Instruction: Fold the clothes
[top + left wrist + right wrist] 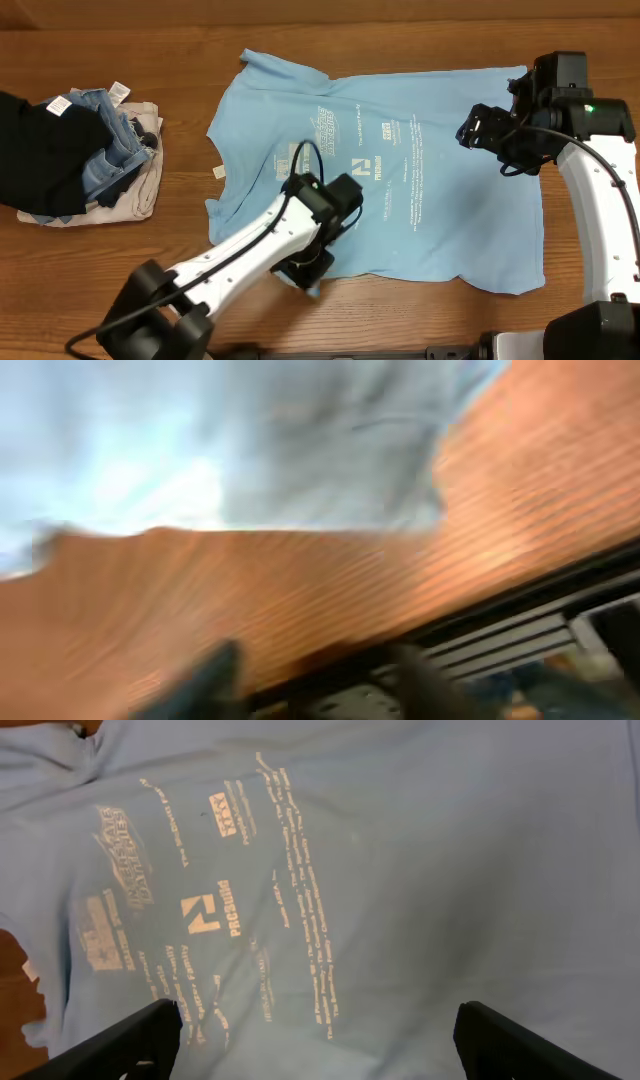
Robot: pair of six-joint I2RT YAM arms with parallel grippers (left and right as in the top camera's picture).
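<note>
Lying flat on the wooden table, the light-blue T-shirt runs lengthwise away from the clothes pile, collar toward the pile, hem farthest from it. My left arm crosses its pile-side half; my left gripper is blurred, fingers seemingly apart. My right gripper hangs spread wide over the far half.
</note>
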